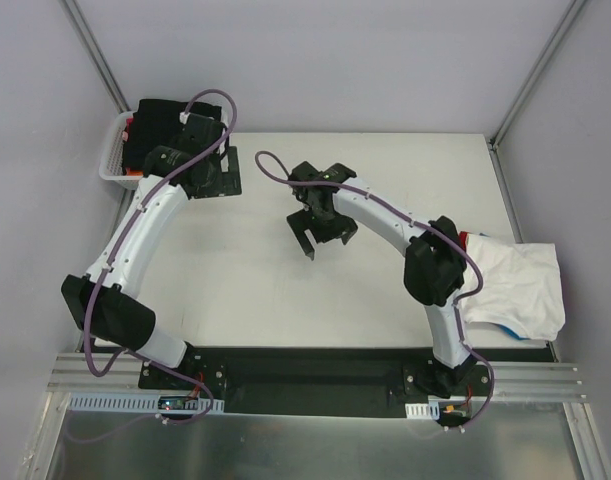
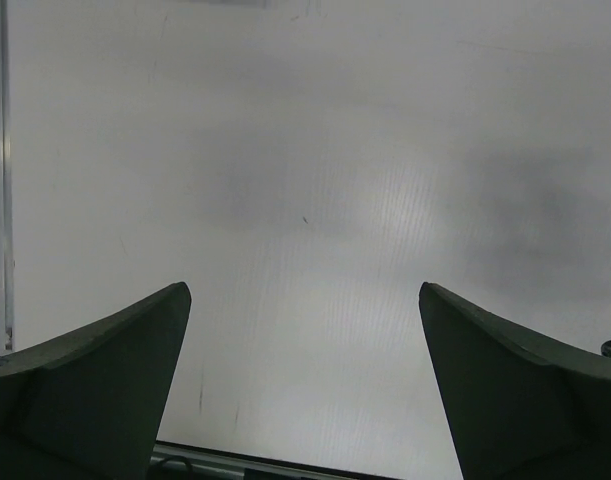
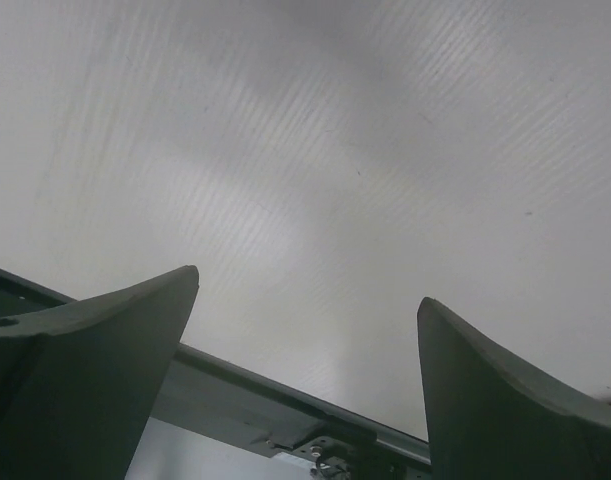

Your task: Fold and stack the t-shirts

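Currently, left gripper (image 2: 303,290) wide open, empty, right gripper (image 3: 307,285) wide open, empty.

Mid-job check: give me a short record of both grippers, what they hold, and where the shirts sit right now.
left gripper: fingers apart, nothing between them, beside the basket
right gripper: fingers apart, nothing between them, over the middle of the table
white t-shirt: folded at the table's right edge
blue t-shirt: edge showing under the white one
black t-shirt: in the basket, far left corner
folded stack: at the table's right edge, white shirt on top
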Controlling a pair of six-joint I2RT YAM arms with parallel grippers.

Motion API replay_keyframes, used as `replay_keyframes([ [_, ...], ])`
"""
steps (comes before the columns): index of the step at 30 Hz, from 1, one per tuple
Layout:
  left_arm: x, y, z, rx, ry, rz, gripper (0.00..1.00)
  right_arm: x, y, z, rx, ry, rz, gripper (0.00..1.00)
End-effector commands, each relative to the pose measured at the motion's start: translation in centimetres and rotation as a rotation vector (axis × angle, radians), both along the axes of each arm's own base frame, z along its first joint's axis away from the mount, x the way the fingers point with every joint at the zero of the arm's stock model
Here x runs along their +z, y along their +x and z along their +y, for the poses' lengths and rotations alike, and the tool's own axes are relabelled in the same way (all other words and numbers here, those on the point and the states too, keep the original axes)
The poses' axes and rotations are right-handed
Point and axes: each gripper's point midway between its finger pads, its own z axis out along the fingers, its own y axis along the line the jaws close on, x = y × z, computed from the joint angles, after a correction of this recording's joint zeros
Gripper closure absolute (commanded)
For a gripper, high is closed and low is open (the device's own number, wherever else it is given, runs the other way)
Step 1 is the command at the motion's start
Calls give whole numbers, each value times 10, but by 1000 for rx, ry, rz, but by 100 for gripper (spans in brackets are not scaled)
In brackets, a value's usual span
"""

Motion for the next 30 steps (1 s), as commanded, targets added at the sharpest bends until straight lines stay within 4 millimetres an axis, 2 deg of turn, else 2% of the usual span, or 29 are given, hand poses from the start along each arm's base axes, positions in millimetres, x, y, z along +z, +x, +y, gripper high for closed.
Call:
replay_keyframes([
  [1, 34, -2, 6, 72, -26, -50, 1, 37, 10, -34, -3, -108, -125, 4],
  [6, 28, -9, -9, 62, -103, 21, 1, 51, 12, -46, -43, -130, -186, 4],
  [9, 21, -15, -18, 48, -144, 81, 1, 48, 11, -51, -28, -153, -187, 4],
  [14, 16, -20, -29, 79, -201, 154, 1, 50, 10, -46, -11, -128, -173, 4],
  [30, 44, -12, -31, 73, -217, 100, 1, 54, 6, -43, -7, -92, -171, 4],
])
